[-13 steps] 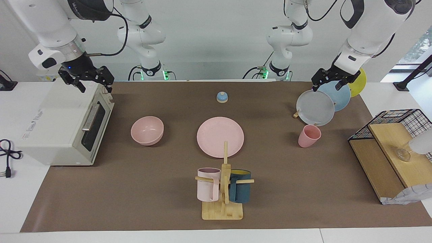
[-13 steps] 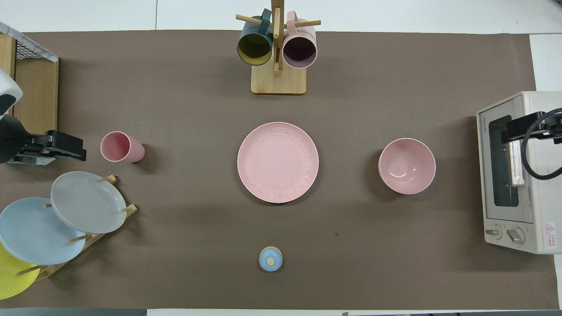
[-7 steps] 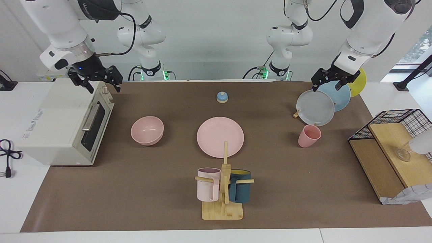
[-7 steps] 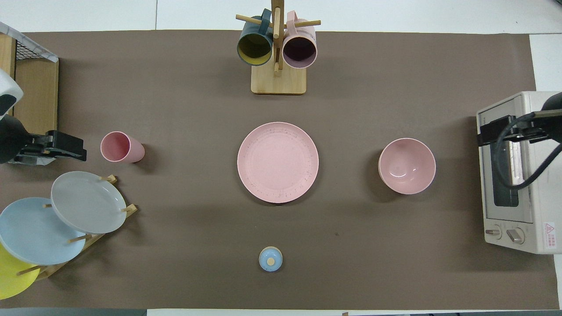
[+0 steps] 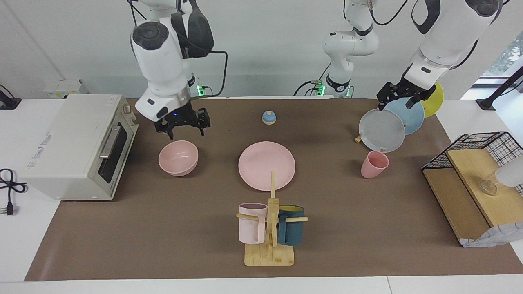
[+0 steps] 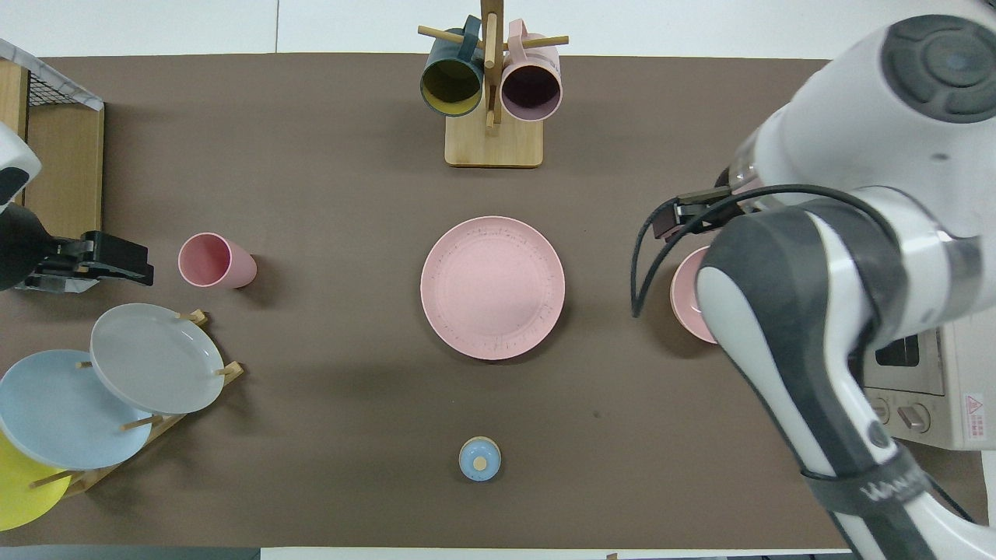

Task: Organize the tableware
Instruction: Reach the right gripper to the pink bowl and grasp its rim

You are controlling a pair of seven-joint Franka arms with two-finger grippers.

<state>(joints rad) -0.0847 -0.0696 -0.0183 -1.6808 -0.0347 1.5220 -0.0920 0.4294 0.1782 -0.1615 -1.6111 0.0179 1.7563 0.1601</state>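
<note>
The pink plate [image 5: 267, 164] [image 6: 492, 288] lies flat at the middle of the brown mat. The pink bowl [image 5: 178, 157] sits upright toward the right arm's end of the table. My right gripper [image 5: 182, 127] hangs open well above the bowl, touching nothing. From overhead the right arm [image 6: 817, 272] covers most of the bowl [image 6: 685, 292]. The pink cup [image 5: 374, 164] [image 6: 214, 261] stands upright toward the left arm's end of the table. My left gripper [image 5: 398, 102] [image 6: 124, 260] waits open over the plate rack, holding nothing.
A toaster oven [image 5: 77, 143] stands beside the bowl at the table's end. Grey, blue and yellow plates lean in a rack [image 5: 384, 130] [image 6: 156, 358] near the cup. A mug tree [image 5: 269, 228] [image 6: 492, 93] stands farther from the robots than the plate, a small bell [image 5: 269, 117] [image 6: 479, 458] nearer. A wire basket and wooden shelf [image 5: 470, 175] occupy the left arm's end.
My right arm has swung from above the toaster oven toward the table's middle and lowered over the bowl. The left arm has not moved.
</note>
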